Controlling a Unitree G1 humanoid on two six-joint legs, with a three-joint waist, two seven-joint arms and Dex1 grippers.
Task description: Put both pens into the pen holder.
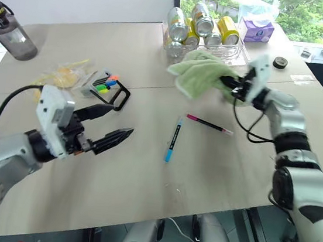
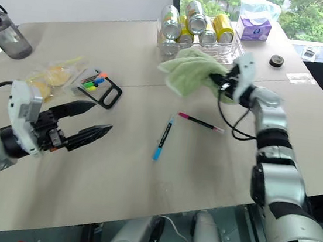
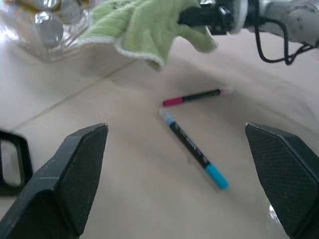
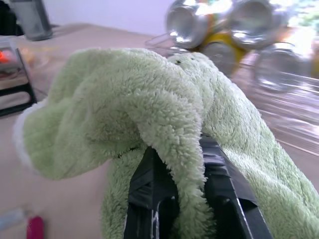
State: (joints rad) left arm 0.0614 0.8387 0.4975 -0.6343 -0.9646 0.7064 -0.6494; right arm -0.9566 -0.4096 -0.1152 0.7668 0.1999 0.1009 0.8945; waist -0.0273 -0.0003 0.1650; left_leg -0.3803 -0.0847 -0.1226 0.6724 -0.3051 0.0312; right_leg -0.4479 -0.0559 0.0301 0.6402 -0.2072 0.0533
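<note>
Two pens lie loose on the middle of the table: a black and bright blue pen (image 1: 173,138) and, just behind it, a thin dark pen with pink ends (image 1: 209,124). The black pen holder (image 1: 119,96) sits at the back left beside short coloured markers (image 1: 106,84). My left gripper (image 1: 120,120) hovers open at the front left, level, its fingers pointing toward the pens and nothing between them. My right gripper (image 1: 230,83) is raised above the table behind the pens, shut on a light green cloth (image 1: 198,72) that hangs from it and drapes over its fingers (image 4: 149,194).
A clear tray of cans (image 1: 201,34) stands at the back, right behind the cloth. A purple tissue pack (image 1: 256,30) and a small black disc (image 1: 280,62) are at the back right. A grey bottle (image 1: 10,33) and a yellow bag (image 1: 64,76) are at the left.
</note>
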